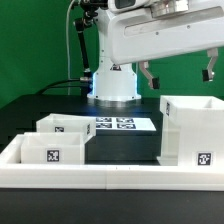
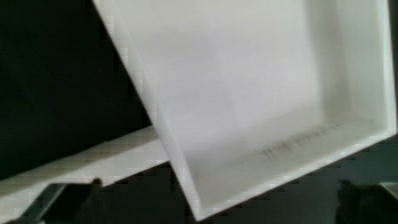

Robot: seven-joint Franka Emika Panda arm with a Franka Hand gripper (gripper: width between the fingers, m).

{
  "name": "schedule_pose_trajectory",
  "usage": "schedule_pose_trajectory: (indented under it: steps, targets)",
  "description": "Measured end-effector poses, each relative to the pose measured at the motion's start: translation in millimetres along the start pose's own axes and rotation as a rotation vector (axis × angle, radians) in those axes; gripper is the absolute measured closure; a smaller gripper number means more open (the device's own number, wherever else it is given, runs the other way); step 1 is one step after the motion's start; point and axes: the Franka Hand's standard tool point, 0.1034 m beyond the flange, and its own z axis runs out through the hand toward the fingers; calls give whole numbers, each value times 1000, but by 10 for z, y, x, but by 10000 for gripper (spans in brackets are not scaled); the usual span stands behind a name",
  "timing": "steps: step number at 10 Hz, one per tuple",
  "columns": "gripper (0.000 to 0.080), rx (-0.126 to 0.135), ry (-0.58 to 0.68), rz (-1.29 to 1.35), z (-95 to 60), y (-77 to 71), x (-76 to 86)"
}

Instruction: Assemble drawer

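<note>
On the black table (image 1: 125,146) in the exterior view, all the drawer parts sit loose. The tall open housing (image 1: 190,128) stands at the exterior view's right, and two small drawer trays, one (image 1: 63,124) behind the other (image 1: 48,152), stand well apart from it at the left. The marker board (image 1: 120,123) lies between them, further back, and a low white fence (image 1: 110,178) runs across the front. Neither tray is in the housing, so I judge that the assembly is barely begun and both insertions are left. The gripper (image 1: 178,72) hangs above the housing, jaws spread wide and empty. The upper arm is cut off.

In the wrist view, a tilted white panel (image 2: 240,90) with a raised rim fills the frame. It is blurred, and I cannot tell which part it is. Only dark fingertips (image 2: 64,200) show at the edge, gripping nothing.
</note>
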Motion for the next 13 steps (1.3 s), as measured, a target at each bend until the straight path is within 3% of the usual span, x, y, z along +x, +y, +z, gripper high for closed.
schedule_pose_trajectory:
  steps: [1,2,3,6,8,9,13]
  targets:
    - [151,0,0,-83,2,9,1]
    - [151,-24,-14,-186,-13,71,-14]
    - [151,-81,-34,-320,-71,227,-20]
    - [151,-117,-15,-348,-37,781,-117]
    - [151,-123,-25,-385,65,1065,-149]
    - [151,-120,-32,-381,94,1135,-142]
    - [151,-121,-37,-390,117,1148,-158]
